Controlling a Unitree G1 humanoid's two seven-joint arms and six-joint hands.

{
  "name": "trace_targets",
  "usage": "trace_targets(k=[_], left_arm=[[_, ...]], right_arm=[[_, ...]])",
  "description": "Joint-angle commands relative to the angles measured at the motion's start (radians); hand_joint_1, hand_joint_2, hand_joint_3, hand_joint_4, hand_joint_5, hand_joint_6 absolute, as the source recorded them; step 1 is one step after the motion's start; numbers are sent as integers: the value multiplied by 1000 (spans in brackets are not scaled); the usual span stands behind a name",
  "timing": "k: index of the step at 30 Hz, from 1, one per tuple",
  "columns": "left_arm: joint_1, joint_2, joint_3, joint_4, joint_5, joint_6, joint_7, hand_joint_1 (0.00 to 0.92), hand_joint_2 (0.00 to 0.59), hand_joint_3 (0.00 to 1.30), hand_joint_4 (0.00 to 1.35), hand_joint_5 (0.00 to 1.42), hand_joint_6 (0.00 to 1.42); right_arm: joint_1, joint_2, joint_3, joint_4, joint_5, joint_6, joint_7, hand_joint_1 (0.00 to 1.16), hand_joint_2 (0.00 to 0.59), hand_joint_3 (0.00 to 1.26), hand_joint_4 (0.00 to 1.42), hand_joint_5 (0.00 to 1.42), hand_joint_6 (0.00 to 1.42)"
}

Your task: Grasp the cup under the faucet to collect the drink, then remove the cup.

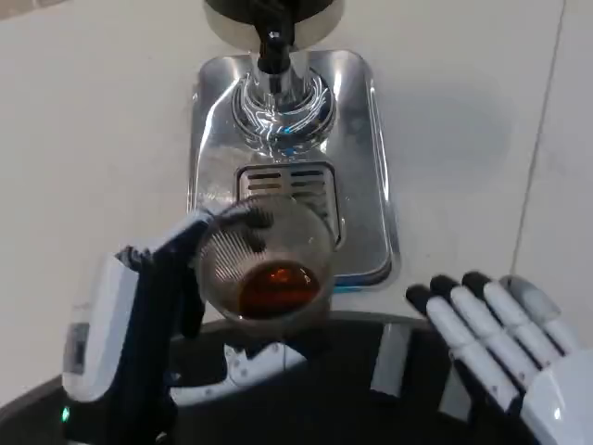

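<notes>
A clear plastic cup (269,264) with brown drink in its bottom is held in my left hand (153,306), whose fingers wrap its left side and rim. The cup sits in front of the drip grate (287,181) of the chrome dispenser base (366,139). Above the grate is the shiny faucet (278,88) with a black tap lever (271,46). My right hand (496,338) lies at the lower right with its fingers stretched out flat, holding nothing, apart from the cup.
The dispenser stands on a white table (93,111). A dark curved edge of my body (371,371) crosses the bottom of the picture. A seam in the tabletop (542,120) runs down the right side.
</notes>
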Motion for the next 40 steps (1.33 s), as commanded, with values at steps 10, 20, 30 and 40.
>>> trace_targets(k=[10,20,30,40], left_arm=[[119,15,-19,-88,1,-136,-62,723,56,1261,1257,1360,1424],[134,-7,-1,-70,-2,-145,-65,725,57,1263,1262,1360,1424],[108,-19,-3,-57,1,-143,-73,731,58,1263,1248,1360,1424],[88,-25,-9,-50,-9,-132,-90,732,64,1263,1261,1360,1424]], right_arm=[[155,129,71,-91,-149,-76,-101,84,586,0,0,0,0],[137,148,57,-98,-135,-70,-78,84,586,0,0,0,0],[89,166,67,-86,-124,-45,-52,84,586,0,0,0,0],[72,166,83,-67,-126,-32,-36,84,586,0,0,0,0]])
